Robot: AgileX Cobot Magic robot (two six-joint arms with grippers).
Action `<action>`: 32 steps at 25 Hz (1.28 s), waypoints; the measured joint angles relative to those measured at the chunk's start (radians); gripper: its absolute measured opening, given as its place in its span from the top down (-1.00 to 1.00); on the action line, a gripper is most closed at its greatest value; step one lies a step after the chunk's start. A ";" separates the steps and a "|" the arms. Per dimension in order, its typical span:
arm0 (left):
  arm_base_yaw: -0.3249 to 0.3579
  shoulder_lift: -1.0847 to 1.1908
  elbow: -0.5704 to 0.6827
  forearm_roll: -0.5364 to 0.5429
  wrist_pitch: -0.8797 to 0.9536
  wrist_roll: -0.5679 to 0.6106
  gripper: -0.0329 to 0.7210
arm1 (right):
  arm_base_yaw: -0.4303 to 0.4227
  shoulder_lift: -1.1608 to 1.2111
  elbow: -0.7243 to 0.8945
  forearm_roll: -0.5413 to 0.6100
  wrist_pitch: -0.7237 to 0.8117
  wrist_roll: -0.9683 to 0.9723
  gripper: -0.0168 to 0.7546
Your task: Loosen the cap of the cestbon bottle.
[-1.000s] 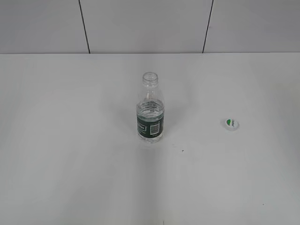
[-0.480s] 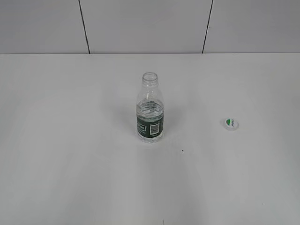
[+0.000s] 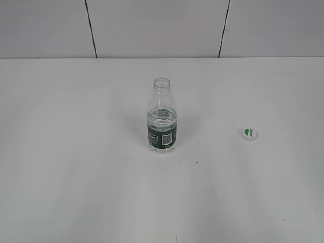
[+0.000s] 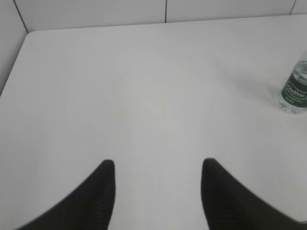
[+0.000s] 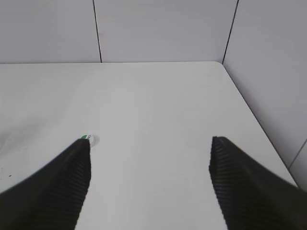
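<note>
The cestbon bottle (image 3: 162, 124) stands upright in the middle of the white table with its neck bare and no cap on it. Its lower part shows at the right edge of the left wrist view (image 4: 293, 91). The cap (image 3: 248, 133) lies on the table to the right of the bottle, green patch up. In the right wrist view it (image 5: 90, 139) peeks out just past my left fingertip. My left gripper (image 4: 157, 165) is open and empty. My right gripper (image 5: 149, 143) is open and empty. Neither gripper shows in the exterior view.
A white tiled wall (image 3: 162, 28) with dark seams runs along the table's far edge. A wall also borders the table on the right in the right wrist view (image 5: 268, 72). A small dark speck (image 3: 197, 162) lies near the bottle.
</note>
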 joint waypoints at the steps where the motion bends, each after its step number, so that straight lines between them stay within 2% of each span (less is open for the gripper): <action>1: 0.000 0.000 0.000 0.000 0.001 0.000 -0.05 | 0.000 0.000 0.003 0.000 0.000 0.003 -0.57; 22: 0.000 0.000 0.000 -0.001 0.001 0.000 -0.04 | 0.000 0.000 -0.017 0.037 0.077 0.010 -0.57; 28: 0.000 0.000 0.000 -0.001 0.001 0.000 -0.04 | 0.000 0.000 -0.030 0.042 0.209 0.002 -0.57; 32: 0.000 0.000 0.000 -0.001 0.001 0.000 -0.02 | 0.000 0.000 -0.015 0.042 0.241 -0.001 -0.57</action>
